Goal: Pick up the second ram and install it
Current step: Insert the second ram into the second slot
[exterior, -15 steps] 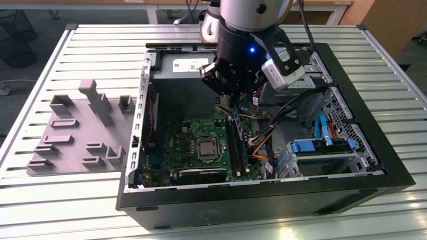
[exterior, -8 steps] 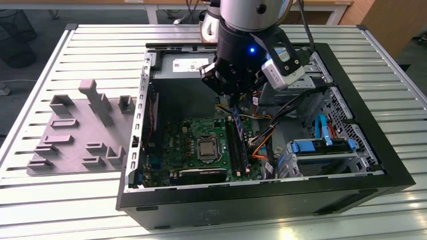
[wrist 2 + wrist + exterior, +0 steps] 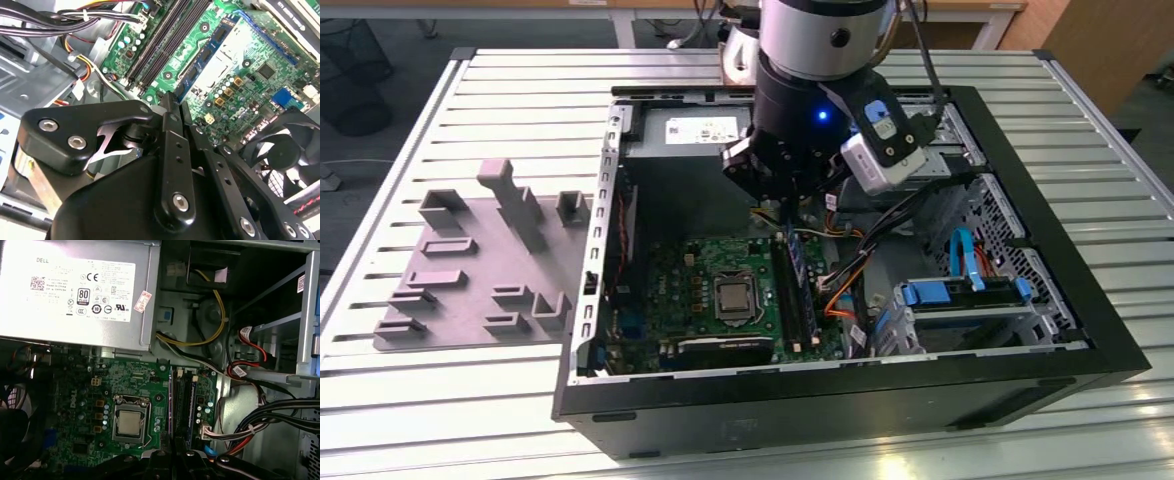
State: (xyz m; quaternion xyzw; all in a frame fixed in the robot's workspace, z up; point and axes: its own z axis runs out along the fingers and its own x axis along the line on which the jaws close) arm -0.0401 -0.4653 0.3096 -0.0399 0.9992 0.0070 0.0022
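The second ram [image 3: 206, 52], a blue-green board with dark chips, sticks out from between the black fingers [image 3: 169, 107] in the second wrist view. My gripper [image 3: 176, 102] is shut on it. In the exterior view the gripper [image 3: 787, 188] hangs inside the open computer case, above the far end of the motherboard [image 3: 700, 290]. The long black memory slots [image 3: 183, 400] lie below it, beside the processor socket [image 3: 129, 422]. In the second wrist view the slots [image 3: 160, 42] run alongside the held stick, apart from it.
A silver power supply [image 3: 75, 290] fills the case's far end. Bundled cables [image 3: 854, 275] and a blue drive cage [image 3: 961, 295] crowd the exterior view's right. A black fan [image 3: 285, 150] sits near the board. A grey slotted fixture [image 3: 480, 260] lies outside the case.
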